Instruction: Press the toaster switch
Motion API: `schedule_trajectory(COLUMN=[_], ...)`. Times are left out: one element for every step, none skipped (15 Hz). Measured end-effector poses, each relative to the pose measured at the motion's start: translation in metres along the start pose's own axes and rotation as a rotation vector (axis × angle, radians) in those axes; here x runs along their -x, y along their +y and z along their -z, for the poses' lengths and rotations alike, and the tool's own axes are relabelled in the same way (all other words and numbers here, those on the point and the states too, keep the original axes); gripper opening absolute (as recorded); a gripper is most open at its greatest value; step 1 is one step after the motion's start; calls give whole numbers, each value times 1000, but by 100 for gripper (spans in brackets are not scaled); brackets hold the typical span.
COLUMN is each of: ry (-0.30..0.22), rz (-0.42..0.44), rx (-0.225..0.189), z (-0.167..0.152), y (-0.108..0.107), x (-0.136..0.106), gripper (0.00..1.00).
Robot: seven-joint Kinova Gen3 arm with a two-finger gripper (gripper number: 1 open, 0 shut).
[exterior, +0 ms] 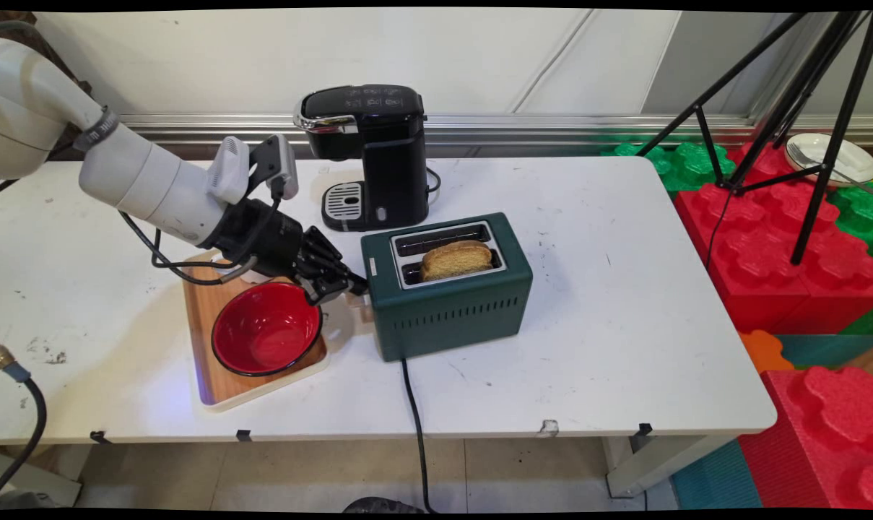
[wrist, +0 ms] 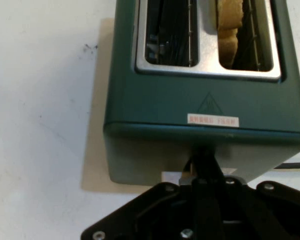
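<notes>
While sitting near the middle of the desk (exterior: pixel 624 325), green toaster (exterior: pixel 447 303) (wrist: pixel 190 100) carrying one browned slice of toast (exterior: pixel 456 260) (wrist: pixel 229 30) in the slot toward 6 o'clock, leaving the slot toward 12 o'clock empty. Trailing a black cord (exterior: pixel 414 426) off the desk edge at 6 o'clock.

Reaching in from 9 o'clock, hand (exterior: pixel 349 283) (wrist: pixel 205 165) meeting the toaster's short end, low down, just beside a small pale tab there. Fingers (wrist: pixel 205 172) lying clenched together into one black column, gripping nothing between them, tips touching or all but touching the green wall. Not showing clearly whether pressing on the tab or resting next to it.

Hanging below the wrist, at 7 o'clock from the hand, a red bowl (exterior: pixel 266 328) resting on a wooden board (exterior: pixel 212 375), rim just under the linkage. Standing at 11 o'clock from the toaster, apart from it, a black coffee machine (exterior: pixel 378 144).
</notes>
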Motion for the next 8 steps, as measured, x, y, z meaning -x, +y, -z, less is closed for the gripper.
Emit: schedule_trajectory(ry=[-6, -12, -19, -23, -27, -30, -35, -40], rz=[0, 1, 2, 1, 2, 3, 2, 2], rx=[1, 1, 0, 0, -2, -3, -5, -6], z=[-2, -3, -4, -4, -4, -4, -4, -3], y=[0, 0, 0, 0, -1, 0, -1, -1], x=[0, 1, 3, 3, 4, 5, 6, 7], gripper=[0, 0, 0, 0, 0, 0, 0, 0])
